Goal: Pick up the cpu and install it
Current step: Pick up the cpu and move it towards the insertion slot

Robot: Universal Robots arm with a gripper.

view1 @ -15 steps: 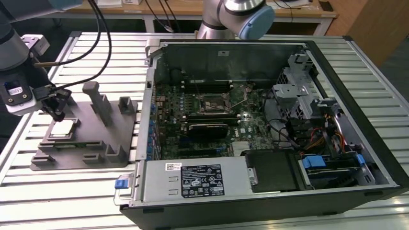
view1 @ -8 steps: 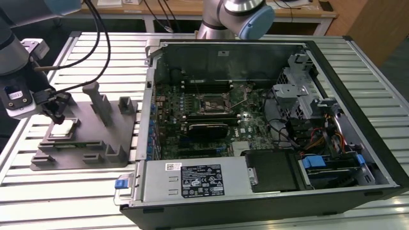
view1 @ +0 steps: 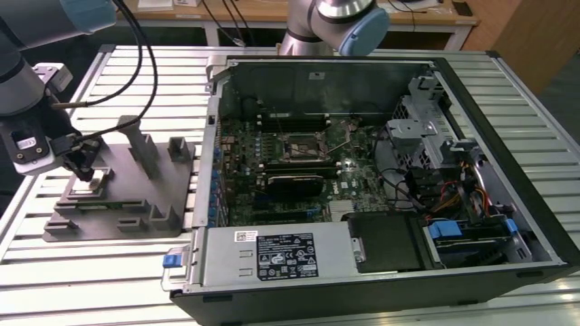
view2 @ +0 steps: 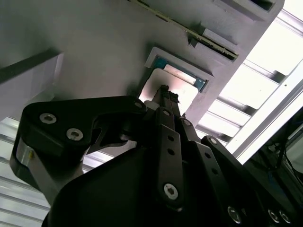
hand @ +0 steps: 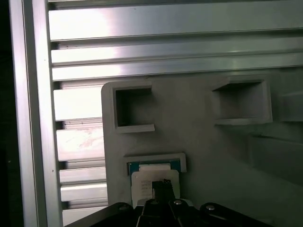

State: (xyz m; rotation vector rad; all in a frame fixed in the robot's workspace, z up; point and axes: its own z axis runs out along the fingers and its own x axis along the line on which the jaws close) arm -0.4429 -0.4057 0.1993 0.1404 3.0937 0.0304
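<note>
While the gripper (view2: 164,90) hangs over the grey fixture (view1: 136,204) at the exterior view's left, I note its fingers pressed together, their tip on or just above the cpu (view2: 187,92); contact I cannot confirm. The cpu lies flat in a framed recess of the fixture. Upright posts (view1: 136,146) stand near the gripper. The open case (view1: 363,170) sits to the exterior view's right, its socket (view1: 303,146) well apart.

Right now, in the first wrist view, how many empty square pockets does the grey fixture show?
2. One pocket by the fixture's edge, near the cpu; the other pocket further in. Others may be hidden.
</note>
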